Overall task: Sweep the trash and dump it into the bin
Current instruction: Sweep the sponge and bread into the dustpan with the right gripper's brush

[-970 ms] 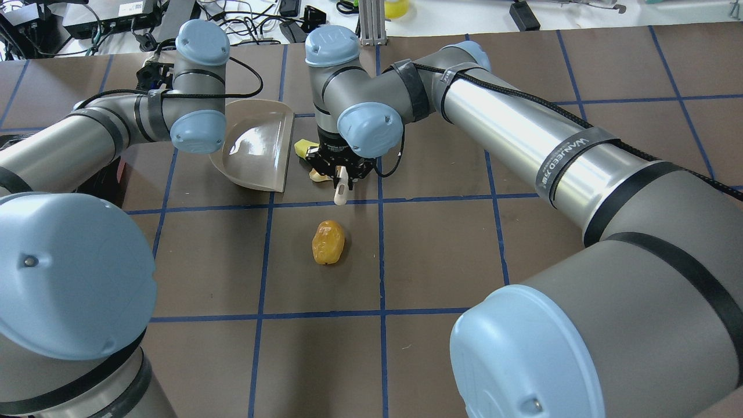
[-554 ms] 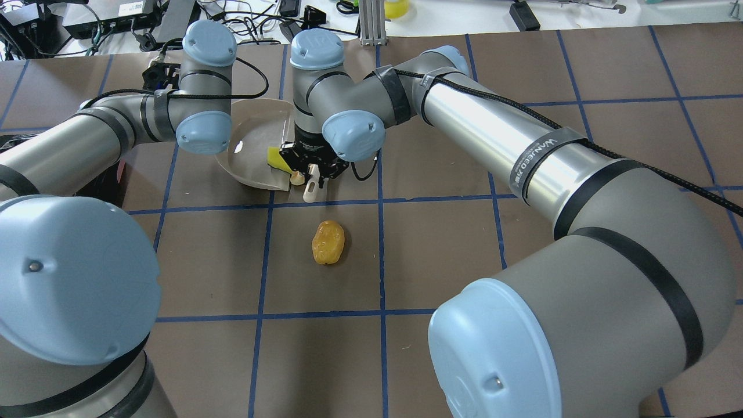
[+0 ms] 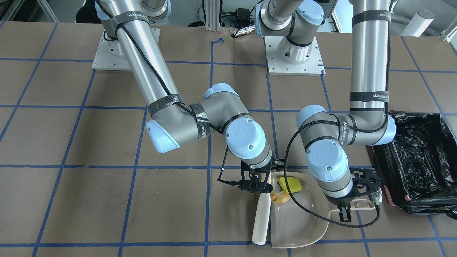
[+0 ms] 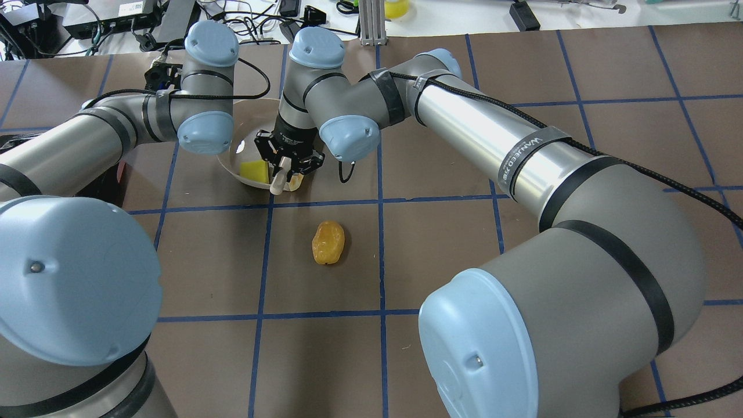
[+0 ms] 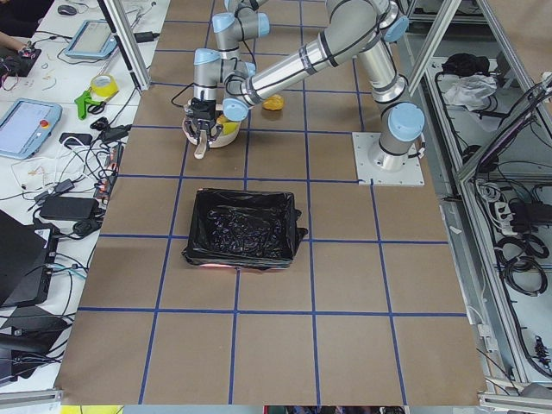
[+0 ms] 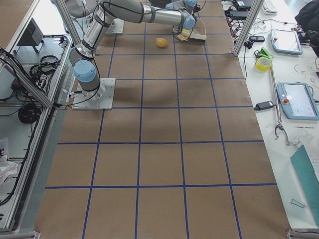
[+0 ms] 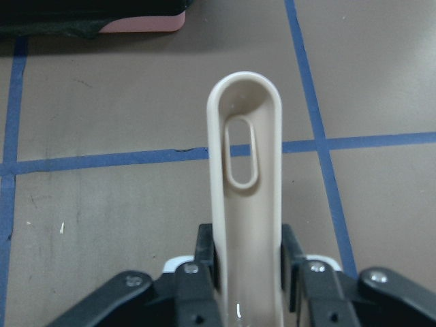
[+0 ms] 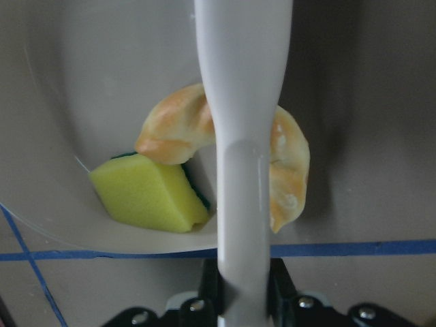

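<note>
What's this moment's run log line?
left pincer: shut on dustpan | right pincer: shut on brush | wedge: in dustpan | half-ring: at dustpan lip | amber oval: unswept

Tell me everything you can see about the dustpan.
The dustpan is glossy beige plastic: a shallow scoop with a flat handle that has an oval slot. The left hand is shut on that handle. It rests on the brown table, the yellow wedge inside it and the tan half-ring at its open edge.

One amber lump (image 4: 328, 242), one tan half-ring (image 8: 289, 170), one yellow wedge (image 8: 146, 194), one dustpan (image 3: 300, 221), one brush (image 3: 260, 221), one bin (image 3: 425, 153)
</note>
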You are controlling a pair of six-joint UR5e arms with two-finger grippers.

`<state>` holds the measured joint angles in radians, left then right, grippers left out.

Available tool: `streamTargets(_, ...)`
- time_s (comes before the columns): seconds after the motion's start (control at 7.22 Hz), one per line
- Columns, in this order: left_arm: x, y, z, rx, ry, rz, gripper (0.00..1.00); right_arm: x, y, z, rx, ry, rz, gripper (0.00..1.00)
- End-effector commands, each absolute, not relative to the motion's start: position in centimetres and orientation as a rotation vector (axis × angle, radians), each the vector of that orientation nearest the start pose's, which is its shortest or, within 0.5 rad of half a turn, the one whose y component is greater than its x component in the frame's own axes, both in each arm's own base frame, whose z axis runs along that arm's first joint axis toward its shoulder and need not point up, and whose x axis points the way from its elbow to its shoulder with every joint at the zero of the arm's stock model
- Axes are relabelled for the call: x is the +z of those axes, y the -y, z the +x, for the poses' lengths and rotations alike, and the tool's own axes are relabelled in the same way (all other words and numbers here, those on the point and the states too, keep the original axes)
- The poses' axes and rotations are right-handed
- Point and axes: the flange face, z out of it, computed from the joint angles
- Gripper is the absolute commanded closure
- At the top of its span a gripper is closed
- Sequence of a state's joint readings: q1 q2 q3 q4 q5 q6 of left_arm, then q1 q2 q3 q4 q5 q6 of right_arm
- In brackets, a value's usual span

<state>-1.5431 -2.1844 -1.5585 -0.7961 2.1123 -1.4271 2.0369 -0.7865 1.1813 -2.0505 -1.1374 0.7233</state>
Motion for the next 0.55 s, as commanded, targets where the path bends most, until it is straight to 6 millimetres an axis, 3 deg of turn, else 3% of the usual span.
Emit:
streamTargets(0.0, 22.1, 68.3, -6.3, -0.676, -2.016, -1.883, 1.0, 23.8, 61.2, 50.4, 0.225, -2.676, 0.324, 1.0)
streamTargets(0.42, 22.1, 68.3, -6.3, -0.674, -2.023, -1.872, 1.0, 25.0, 61.7, 47.7, 0.208, -2.788, 0.257, 0.99)
